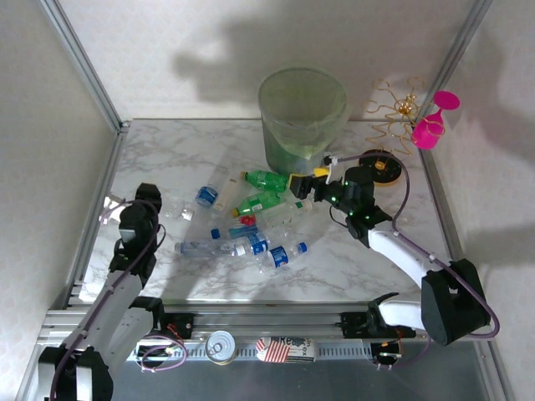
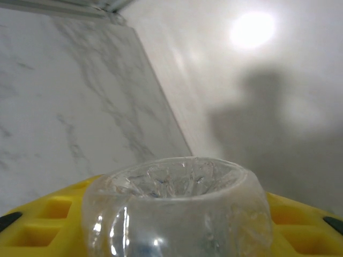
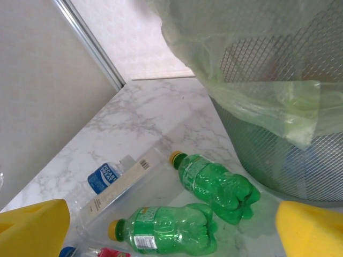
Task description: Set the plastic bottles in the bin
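Left gripper: closed on a clear bottle, its base seated between my yellow pads; at the left side of the table, well apart from the bin.
Step in hand, as I judge it: carrying this bottle over.
Next move calls for: a lift and a long reach across to clear the bin's rim.
Right gripper: spread wide, empty, over two green bottles lying just beside the bin.

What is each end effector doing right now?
Left end effector: closed on a clear bottle.
Right end effector: open, holding nothing.
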Available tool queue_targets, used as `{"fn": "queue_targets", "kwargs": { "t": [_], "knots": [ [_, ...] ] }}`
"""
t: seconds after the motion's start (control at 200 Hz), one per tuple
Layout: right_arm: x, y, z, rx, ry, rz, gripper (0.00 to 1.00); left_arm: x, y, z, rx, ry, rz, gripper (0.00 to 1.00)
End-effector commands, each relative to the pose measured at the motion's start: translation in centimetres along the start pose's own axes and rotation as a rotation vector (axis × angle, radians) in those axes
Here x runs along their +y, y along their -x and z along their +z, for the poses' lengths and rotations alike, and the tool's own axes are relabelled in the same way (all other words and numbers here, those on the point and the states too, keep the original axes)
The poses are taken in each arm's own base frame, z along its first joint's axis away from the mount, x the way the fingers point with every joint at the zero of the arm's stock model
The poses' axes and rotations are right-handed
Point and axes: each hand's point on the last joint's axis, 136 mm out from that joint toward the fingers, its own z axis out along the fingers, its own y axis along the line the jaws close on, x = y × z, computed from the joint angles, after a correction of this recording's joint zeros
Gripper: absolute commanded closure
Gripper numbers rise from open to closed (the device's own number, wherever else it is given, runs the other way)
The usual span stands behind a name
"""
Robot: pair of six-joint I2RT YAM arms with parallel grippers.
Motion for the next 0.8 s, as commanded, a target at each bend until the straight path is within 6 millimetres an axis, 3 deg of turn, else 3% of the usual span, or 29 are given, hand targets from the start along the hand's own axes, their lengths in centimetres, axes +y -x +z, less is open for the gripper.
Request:
{"fn": "queue_targets", "kwargs": {
  "t": [0.0,0.33,0.546,0.671,0.796],
  "knots": [
    [0.8,-0.4,0.5,0.002,0.068,0.038,0.01,-8.2,-0.6,-0.6,0.063,-0.256,0.046,0.65],
    [0.8,-1.3,0.8,0.029,0.085,0.091,0.01,-23.5,-6.6,-0.7,0.132,-0.546,0.295,0.65],
    [0.2,-1.5,-0.3,0.014,0.038,0.102,0.01,-33.4,-11.0,-0.4,0.174,-0.756,0.336,0.66],
    [0.0,-1.5,-0.8,0.007,0.015,0.104,0.01,-38.0,-12.1,0.1,0.146,-0.83,0.34,0.66],
    [0.0,-1.7,-1.2,0.007,0.011,0.112,0.01,-41.2,-13.5,2.3,0.115,-0.861,0.346,0.66]
  ]
}}
